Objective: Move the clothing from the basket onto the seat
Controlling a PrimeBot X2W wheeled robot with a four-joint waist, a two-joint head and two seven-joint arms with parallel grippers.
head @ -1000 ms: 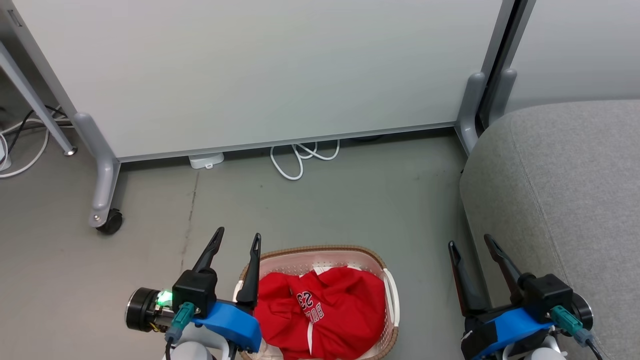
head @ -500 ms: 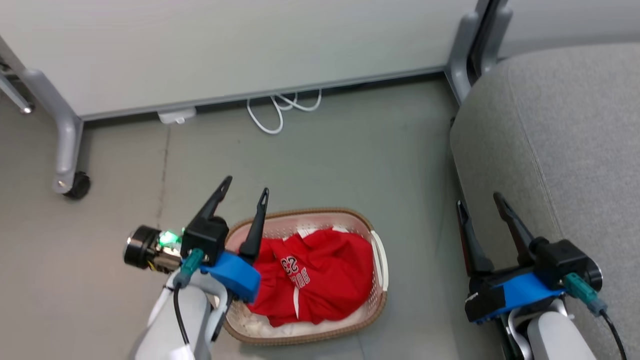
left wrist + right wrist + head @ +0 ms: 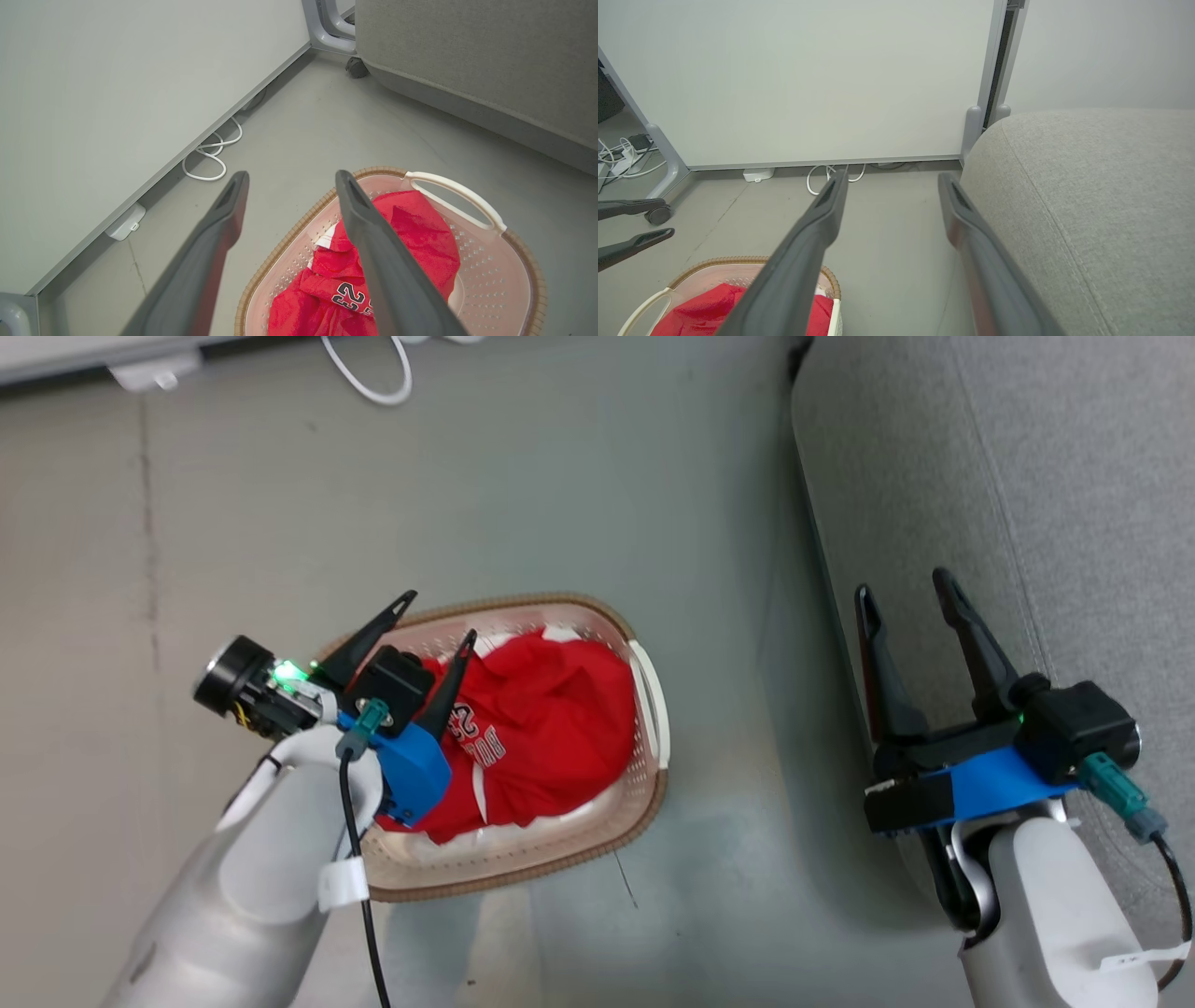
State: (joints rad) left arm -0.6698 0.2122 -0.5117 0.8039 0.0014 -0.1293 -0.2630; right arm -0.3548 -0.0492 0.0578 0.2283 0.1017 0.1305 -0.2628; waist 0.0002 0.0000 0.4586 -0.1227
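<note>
Red soft fabric clothing (image 3: 551,728) with black-and-white lettering lies heaped inside the small cream perforated plastic basket (image 3: 523,604). The basket stands on the grey floor (image 3: 560,476), apart from the large grey woven-fabric seat (image 3: 1027,476) on the robot's right.

Head view: the left hand (image 3: 441,616) hangs over the basket's left end, fingers spread and empty. One finger lies above the red cloth; contact cannot be told. The right hand (image 3: 904,585), likewise spread and empty, hangs at the seat's edge.

Left wrist view: the number 23 on the clothing, the basket's white side handle (image 3: 413,176), a looped white cable (image 3: 210,158) and a small white box (image 3: 125,221) at the foot of the pale grey wall panel (image 3: 117,93).

Right wrist view: the panel's grey leg (image 3: 971,126), a black caster (image 3: 656,214) and more cables at the far left.

White lining shows beneath the red cloth; the number of garments cannot be made out. Both wrist views cut off the basket's near end.
</note>
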